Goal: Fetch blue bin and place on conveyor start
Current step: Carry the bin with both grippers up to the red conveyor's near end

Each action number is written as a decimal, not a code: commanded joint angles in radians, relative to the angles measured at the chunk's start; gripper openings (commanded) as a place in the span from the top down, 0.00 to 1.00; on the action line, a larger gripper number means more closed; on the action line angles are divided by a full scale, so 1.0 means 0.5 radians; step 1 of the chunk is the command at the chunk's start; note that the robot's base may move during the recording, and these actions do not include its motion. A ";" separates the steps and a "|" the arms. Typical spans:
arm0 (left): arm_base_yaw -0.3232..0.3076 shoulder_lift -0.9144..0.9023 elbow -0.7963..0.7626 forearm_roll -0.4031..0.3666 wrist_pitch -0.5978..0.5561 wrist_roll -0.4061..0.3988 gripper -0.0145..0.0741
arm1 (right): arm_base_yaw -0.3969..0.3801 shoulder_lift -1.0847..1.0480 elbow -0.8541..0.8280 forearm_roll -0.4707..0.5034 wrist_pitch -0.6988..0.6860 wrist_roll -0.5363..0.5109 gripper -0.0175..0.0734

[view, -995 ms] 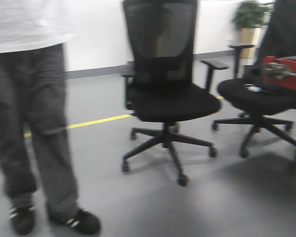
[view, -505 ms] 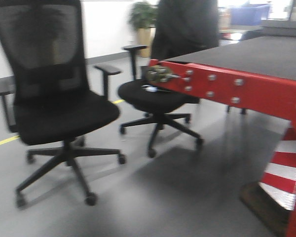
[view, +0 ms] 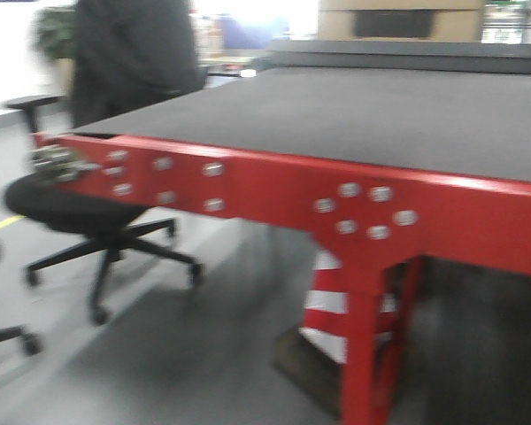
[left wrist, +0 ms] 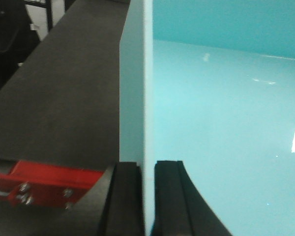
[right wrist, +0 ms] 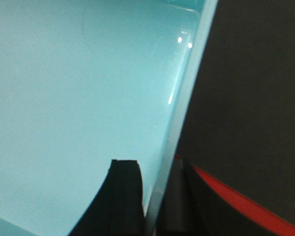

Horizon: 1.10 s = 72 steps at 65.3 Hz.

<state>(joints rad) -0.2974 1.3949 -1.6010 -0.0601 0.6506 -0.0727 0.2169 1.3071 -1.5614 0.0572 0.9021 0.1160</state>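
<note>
Left of me a black office chair stands on the grey floor, a dark jacket over its backrest. A red-and-white striped cone stands further right, and a cardboard box sits far back.

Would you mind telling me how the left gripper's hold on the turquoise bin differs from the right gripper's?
In the wrist views, the blue bin opens to the right of the left gripper but to the left of the right gripper. The wall rises straight from the left gripper and slants from the right gripper. Both are shut on a bin wall, with the conveyor belt alongside.
</note>
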 commanded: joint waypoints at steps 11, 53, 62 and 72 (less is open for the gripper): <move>0.003 -0.028 -0.018 -0.011 -0.130 0.000 0.96 | -0.009 -0.029 -0.008 -0.052 -0.041 -0.055 0.97; 0.003 -0.028 -0.018 -0.011 -0.130 0.000 0.96 | -0.009 -0.029 -0.008 -0.052 -0.041 -0.055 0.97; 0.003 -0.028 -0.018 -0.011 -0.130 0.000 0.96 | -0.009 -0.029 -0.008 -0.052 -0.041 -0.055 0.97; 0.003 -0.028 -0.018 -0.011 -0.130 0.000 0.96 | -0.009 -0.029 -0.008 -0.052 -0.041 -0.055 0.97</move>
<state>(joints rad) -0.2974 1.3949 -1.6010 -0.0601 0.6488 -0.0727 0.2169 1.3071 -1.5614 0.0572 0.9021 0.1160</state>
